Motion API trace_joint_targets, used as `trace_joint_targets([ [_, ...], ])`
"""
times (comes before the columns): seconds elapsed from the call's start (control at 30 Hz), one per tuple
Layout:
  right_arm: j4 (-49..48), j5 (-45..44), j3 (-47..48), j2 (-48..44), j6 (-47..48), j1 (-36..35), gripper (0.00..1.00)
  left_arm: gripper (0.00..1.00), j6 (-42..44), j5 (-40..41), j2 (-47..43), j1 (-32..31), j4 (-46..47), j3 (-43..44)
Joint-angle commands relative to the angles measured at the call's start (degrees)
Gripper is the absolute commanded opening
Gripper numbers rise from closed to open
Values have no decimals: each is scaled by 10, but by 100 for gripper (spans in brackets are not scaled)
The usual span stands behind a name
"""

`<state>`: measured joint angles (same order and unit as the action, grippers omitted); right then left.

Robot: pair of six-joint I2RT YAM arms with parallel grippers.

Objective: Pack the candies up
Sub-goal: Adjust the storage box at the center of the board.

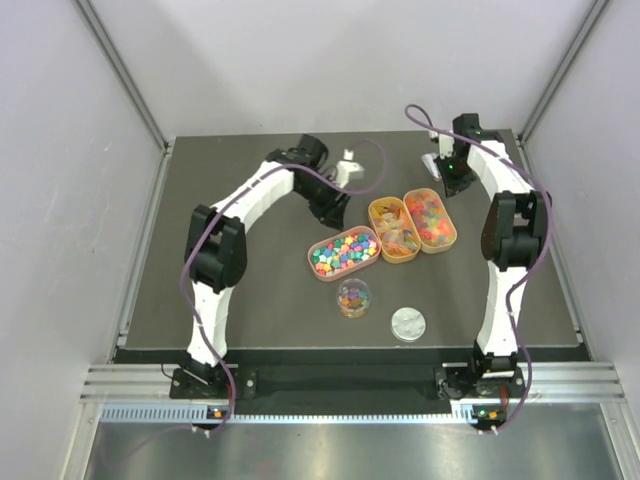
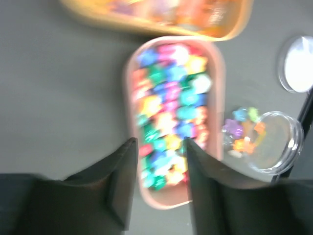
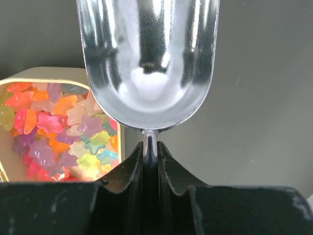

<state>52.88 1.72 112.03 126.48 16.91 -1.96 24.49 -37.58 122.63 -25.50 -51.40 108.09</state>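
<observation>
While my left claw [image 2: 160,144] hangs open over the candies [image 2: 171,107] near the rim of their tray [image 2: 164,201], my right claw [image 3: 150,149] pinches a scoop [image 3: 149,58] above open table [image 3: 259,98].

Three oval trays are sitting mid-table: one pink tray [image 1: 311,257] nearest, one middle orange tray [image 1: 372,212], and one right orange tray [image 1: 452,233]. The candies [image 1: 345,252] are filling all three, too many to count. One clear jar [image 1: 353,297] is holding a few more, too blurred to count. One silver lid [image 1: 407,323] is lying near-right. One metal scoop [image 3: 149,58] is showing. Two arms are working: the left arm [image 1: 215,255] and the right arm [image 1: 510,230].
</observation>
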Motion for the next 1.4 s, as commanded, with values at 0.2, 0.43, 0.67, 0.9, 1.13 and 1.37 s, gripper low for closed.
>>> trace_joint_targets([
  [0.2, -12, 4, -27, -75, 10, 13, 0, 43, 42, 57, 42, -40, -65, 100],
  [0.43, -17, 14, -50, -85, 9, 15, 0, 42, 42, 69, 90, -52, -75, 120],
  [0.67, -23, 20, -66, -96, 10, 34, 0, 41, 27, 80, 110, -62, -53, 119],
  [0.9, -26, 30, -84, -110, 4, 39, 0, 13, -54, 107, 136, -60, -44, 161],
  [1.13, -27, 42, -98, -119, -4, 40, 0, 0, -181, 145, 136, -49, -6, 174],
  [1.37, -37, 47, -128, -136, -5, 44, 0, 0, -236, 196, 68, -49, 5, 93],
])
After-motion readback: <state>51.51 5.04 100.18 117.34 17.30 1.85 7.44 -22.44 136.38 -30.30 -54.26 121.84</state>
